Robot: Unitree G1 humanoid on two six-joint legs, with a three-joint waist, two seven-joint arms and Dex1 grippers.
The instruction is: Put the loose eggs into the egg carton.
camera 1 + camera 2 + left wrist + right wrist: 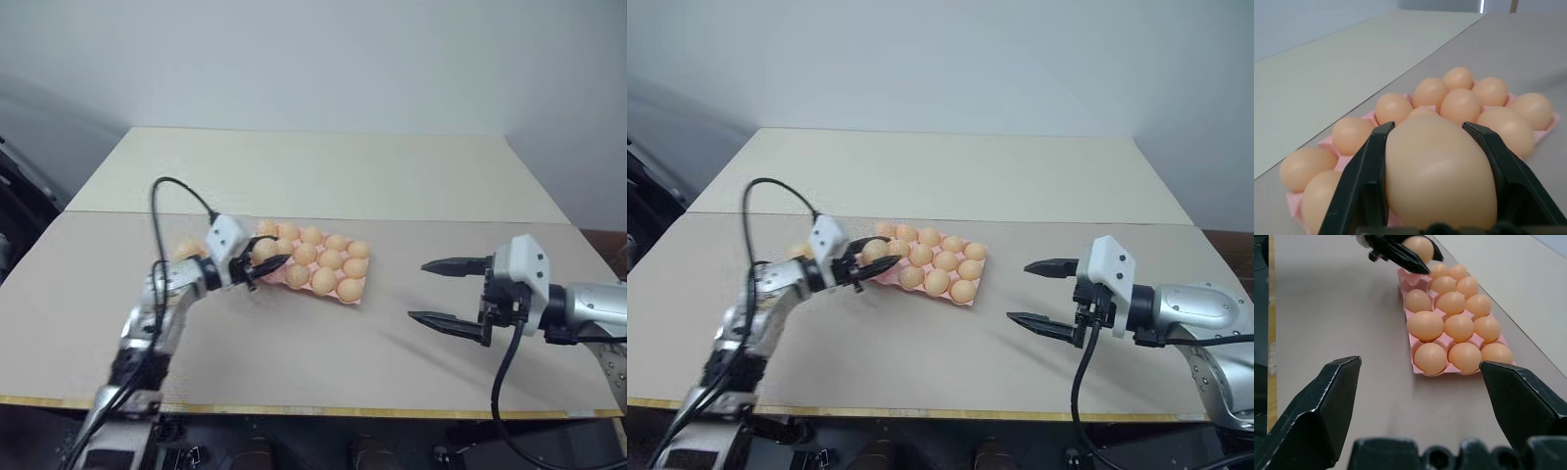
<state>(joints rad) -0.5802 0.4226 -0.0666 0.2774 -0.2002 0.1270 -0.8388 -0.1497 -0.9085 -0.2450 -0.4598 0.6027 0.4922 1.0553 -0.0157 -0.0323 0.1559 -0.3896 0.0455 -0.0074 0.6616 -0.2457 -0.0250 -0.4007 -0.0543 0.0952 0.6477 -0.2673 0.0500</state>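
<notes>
Already most cups of the egg carton (312, 261) are filled. One egg (1439, 171) is held in the left gripper (263, 262) above the carton's left end; another loose egg (188, 249) is seen left of it on the bench (294, 343). The right gripper (446, 294), spread wide and empty, is kept right of it.

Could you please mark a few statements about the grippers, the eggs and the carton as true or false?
1. The left gripper is shut on an egg. True.
2. The right gripper holds an egg. False: its jaws stand open with nothing between them.
3. The egg carton is pink. True.
4. The held egg is by the carton's right end. False: it is over the left end.
5. A loose egg lies on the table left of the carton. True.
</notes>
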